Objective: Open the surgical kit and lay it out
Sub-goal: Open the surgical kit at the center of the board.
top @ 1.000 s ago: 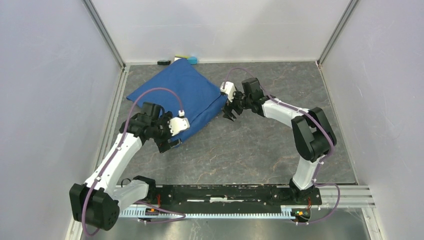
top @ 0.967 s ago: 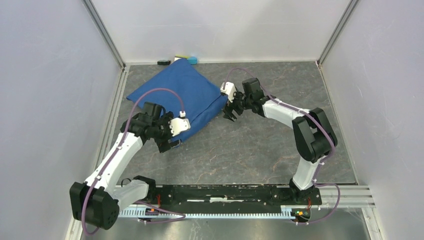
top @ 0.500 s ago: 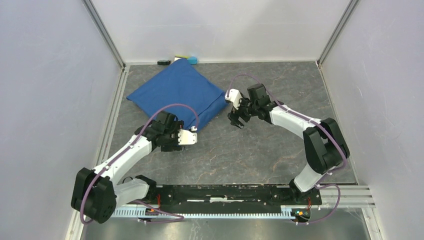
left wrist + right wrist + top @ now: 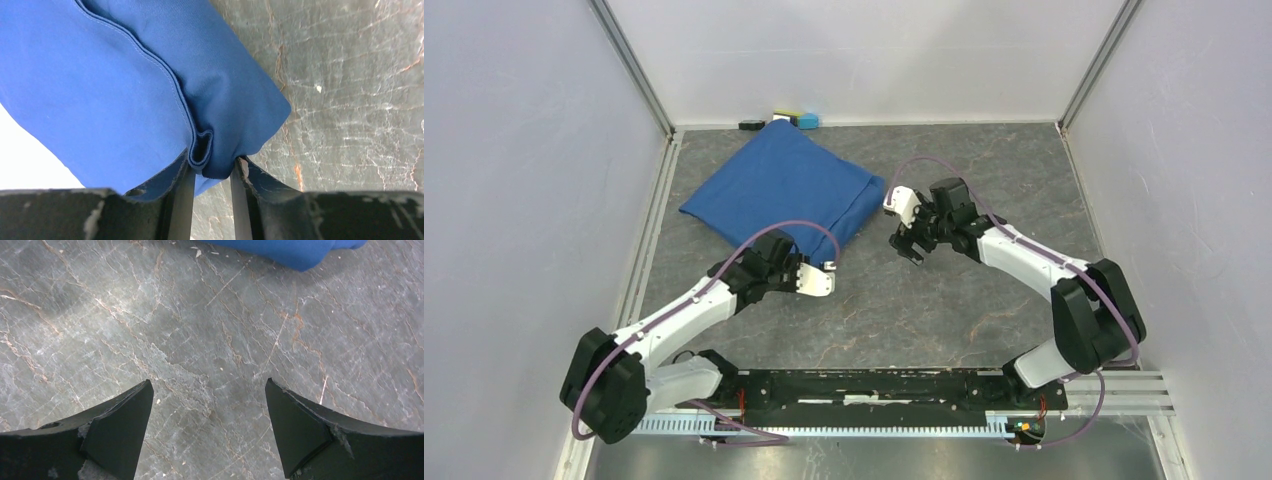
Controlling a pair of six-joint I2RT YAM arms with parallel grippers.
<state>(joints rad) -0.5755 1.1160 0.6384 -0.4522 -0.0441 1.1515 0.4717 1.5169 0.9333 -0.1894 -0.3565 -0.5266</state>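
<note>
The cloth wrap (image 4: 774, 190) lies on the table (image 4: 944, 300), small blocks (image 4: 790, 120) behind it.

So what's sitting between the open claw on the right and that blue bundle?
Nothing. Only bare marbled table lies between the right gripper and the blue cloth wrap, as the right wrist view shows.

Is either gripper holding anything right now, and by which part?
The left gripper pinches the blue cloth wrap by a fold at its corner. The right gripper is open, holding nothing.
</note>
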